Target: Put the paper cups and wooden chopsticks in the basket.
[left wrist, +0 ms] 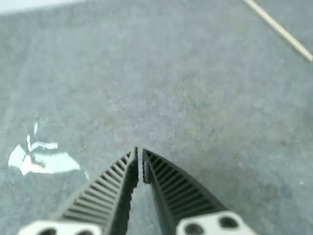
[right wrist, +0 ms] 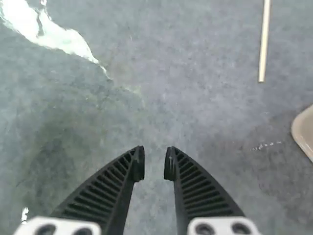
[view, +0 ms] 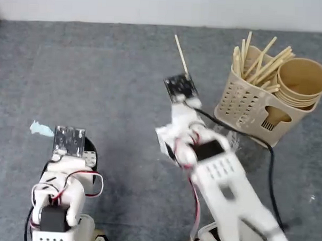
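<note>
One wooden chopstick (view: 181,54) lies loose on the grey mat, left of the basket (view: 247,111); it also shows as a pale stick (right wrist: 264,41) in the right wrist view and as a chopstick (left wrist: 279,29) far off in the left wrist view. The beige slotted basket holds several chopsticks (view: 259,63) and a stack of paper cups (view: 300,81). My right gripper (right wrist: 154,164) hovers over bare mat just short of the loose chopstick, its fingers slightly open and holding nothing. My left gripper (left wrist: 139,160) sits low at the near left, shut on nothing.
A shiny bluish scrap (view: 41,128) lies on the mat ahead of the left arm, the same scrap (left wrist: 41,159) beside its fingers. A black cable (view: 271,173) runs past the basket's near side. A basket corner (right wrist: 305,129) edges into the right wrist view.
</note>
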